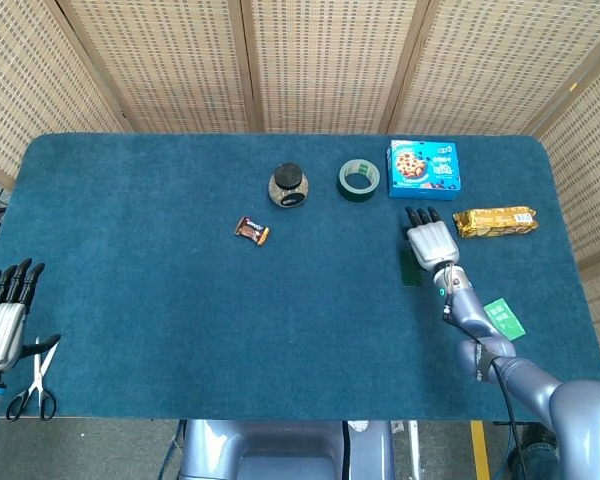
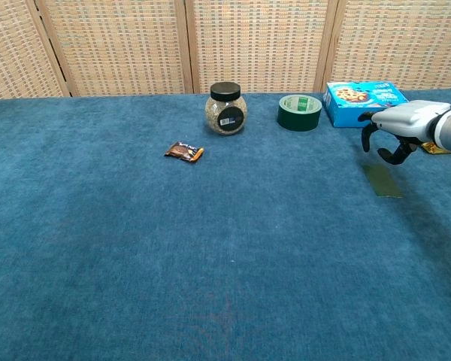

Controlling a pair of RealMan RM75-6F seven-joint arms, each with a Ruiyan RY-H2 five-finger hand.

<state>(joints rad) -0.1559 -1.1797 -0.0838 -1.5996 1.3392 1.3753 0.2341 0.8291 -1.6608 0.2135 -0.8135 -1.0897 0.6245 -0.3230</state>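
Observation:
My right hand [image 1: 428,240] [image 2: 395,128] hovers palm down just above the far end of a flat dark green packet [image 1: 410,268] [image 2: 382,180]. Its fingers are spread and slightly curled, and it holds nothing. A gold biscuit packet [image 1: 494,221] lies to its right, mostly hidden behind the hand in the chest view. My left hand [image 1: 2,320] hovers over the table's front left corner with its fingers straight and apart, next to a pair of scissors [image 1: 32,380]; only the head view shows it.
Along the far side stand a black-lidded jar [image 1: 288,185] [image 2: 225,109], a green tape roll [image 1: 359,179] [image 2: 299,112] and a blue cookie box [image 1: 424,167] [image 2: 364,104]. A small brown candy wrapper [image 1: 251,230] [image 2: 184,152] lies mid-table. A light green card [image 1: 503,319] lies near my right forearm.

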